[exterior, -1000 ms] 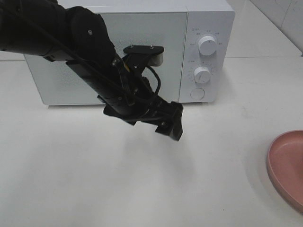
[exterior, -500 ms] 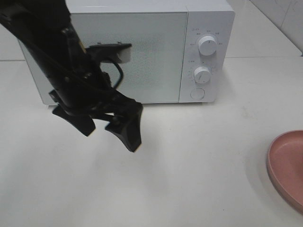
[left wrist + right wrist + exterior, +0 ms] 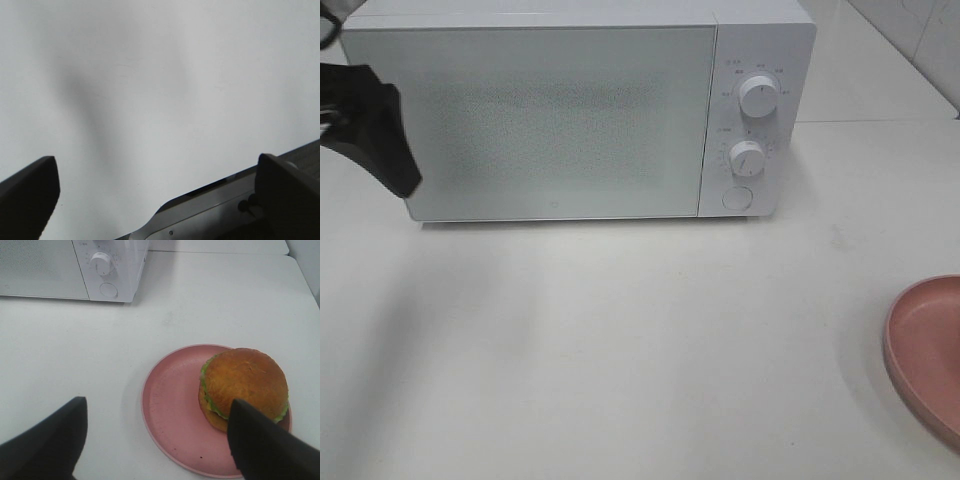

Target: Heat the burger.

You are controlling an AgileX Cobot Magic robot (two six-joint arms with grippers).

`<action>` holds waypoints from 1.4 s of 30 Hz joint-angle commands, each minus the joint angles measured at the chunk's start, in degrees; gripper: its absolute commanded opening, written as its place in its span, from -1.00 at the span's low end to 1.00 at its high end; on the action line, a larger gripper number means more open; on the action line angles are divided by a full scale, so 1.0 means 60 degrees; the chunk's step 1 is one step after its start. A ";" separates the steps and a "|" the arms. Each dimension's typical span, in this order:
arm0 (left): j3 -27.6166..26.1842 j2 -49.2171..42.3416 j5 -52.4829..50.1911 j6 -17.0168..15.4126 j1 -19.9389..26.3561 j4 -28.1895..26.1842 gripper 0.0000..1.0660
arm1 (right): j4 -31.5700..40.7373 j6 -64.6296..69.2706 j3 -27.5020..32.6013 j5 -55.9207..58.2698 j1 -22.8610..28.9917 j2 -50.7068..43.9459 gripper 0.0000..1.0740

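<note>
Your right gripper (image 3: 155, 440) hangs wide and empty right above the burger (image 3: 244, 388), which sits on the far side of the pink plate (image 3: 170, 410). The bun lies under one fingertip, not between the two, so centre over it before you drop. Squeeze gently; that bun looks soft. Your left gripper (image 3: 155, 200) is spread wide too, holding nothing, off by the hinge-side edge of the microwave (image 3: 570, 120). Its door looks shut, so open it first.
</note>
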 commanded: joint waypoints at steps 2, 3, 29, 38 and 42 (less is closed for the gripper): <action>0.0544 -0.0821 0.0611 0.0153 0.0993 -0.0010 0.85 | -0.0057 0.0019 0.0010 -0.0057 -0.0076 -0.0267 0.40; 0.1031 -0.1194 0.0583 0.0363 0.1471 -0.0010 0.85 | -0.0057 0.0019 0.0010 -0.0057 -0.0076 -0.0267 0.40; 0.6799 -0.8088 -0.1652 0.1385 0.2368 0.0344 0.85 | -0.0057 0.0019 0.0010 -0.0057 -0.0076 -0.0267 0.40; 0.7105 -1.0199 -0.1518 0.1241 0.2368 0.0487 0.85 | -0.0057 0.0019 0.0010 -0.0057 -0.0076 -0.0267 0.40; 0.7105 -1.0934 -0.1537 0.1232 0.2368 0.0372 0.85 | -0.0057 0.0019 0.0010 -0.0057 -0.0076 -0.0267 0.40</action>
